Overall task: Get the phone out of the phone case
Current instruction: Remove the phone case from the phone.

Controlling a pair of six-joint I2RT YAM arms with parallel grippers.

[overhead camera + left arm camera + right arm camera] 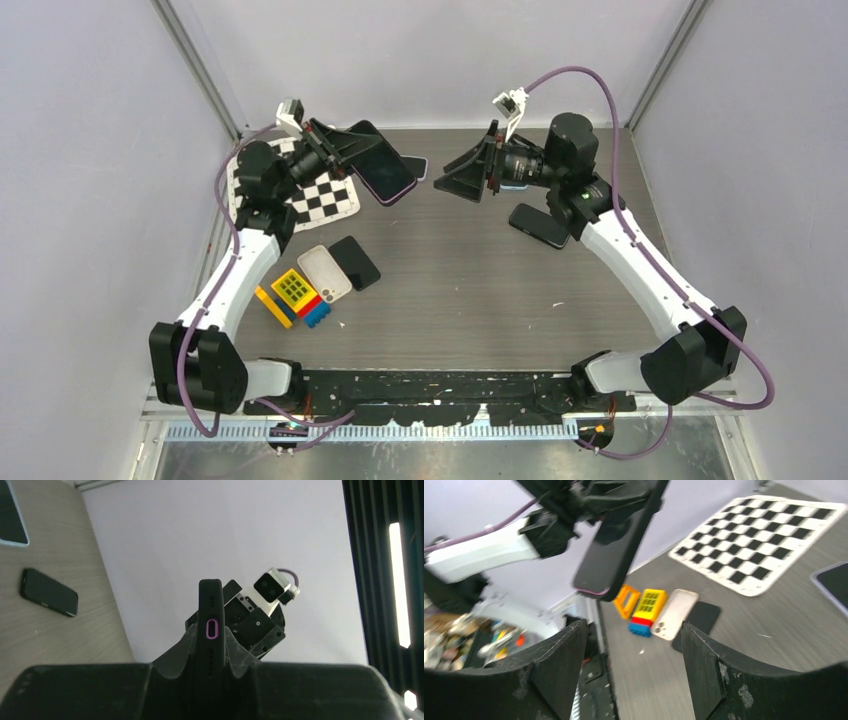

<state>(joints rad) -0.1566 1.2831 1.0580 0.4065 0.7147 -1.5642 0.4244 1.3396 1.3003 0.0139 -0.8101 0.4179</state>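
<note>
My left gripper [352, 150] is shut on a phone in a dark case with a purple rim [385, 170] and holds it raised above the back of the table. In the left wrist view the cased phone [211, 615] stands edge-on between my fingers [240, 655]. My right gripper [458, 172] is open and empty, facing the phone from the right with a gap between them. In the right wrist view the phone [616, 555] hangs ahead of and above my open fingers [559, 655].
A checkerboard mat [320, 195] lies at the back left. A white phone case [325, 272], a black phone [355, 262] and coloured toy blocks [293, 297] lie at the left. Another black phone [540, 225] lies under the right arm.
</note>
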